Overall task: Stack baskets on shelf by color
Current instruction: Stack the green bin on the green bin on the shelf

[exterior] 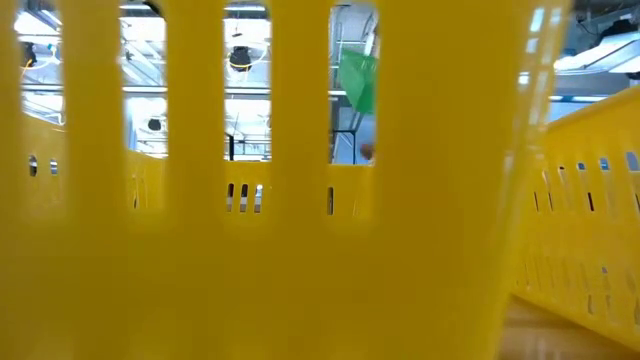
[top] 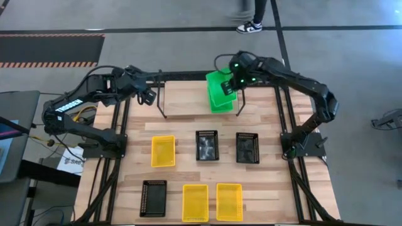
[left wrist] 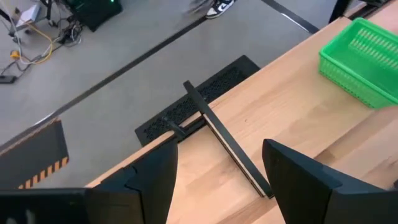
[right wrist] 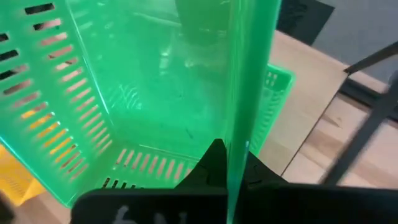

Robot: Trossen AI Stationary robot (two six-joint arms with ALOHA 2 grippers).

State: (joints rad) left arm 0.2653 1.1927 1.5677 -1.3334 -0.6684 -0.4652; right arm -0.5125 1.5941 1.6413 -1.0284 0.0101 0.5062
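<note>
1. The low view is almost fully blocked by a yellow basket (exterior: 300,250) standing right before the camera; through its slots only a bit of green and the room behind show.
2. In the high view the right gripper (top: 235,80) covers part of the green baskets (top: 221,93), so how many are stacked there I cannot tell for sure (at least two, as the right wrist view shows one under the held one).
3. The right gripper is clenched on the wall of a green basket (right wrist: 155,93), which hangs tilted above another green basket (right wrist: 277,84) at the right end of the shelf (top: 164,100).
4. The left gripper (top: 148,96) is at the shelf's left end, over the table (top: 182,129); its fingers (left wrist: 298,180) are spread apart and grasp nothing.
5. The baskets are small rectangular trays with slotted sides.
6. On the table in front of the shelf I count three yellow baskets (top: 163,151) and three black baskets (top: 206,145): one yellow and two black in the middle row, one black and two yellow in the near row.
</note>
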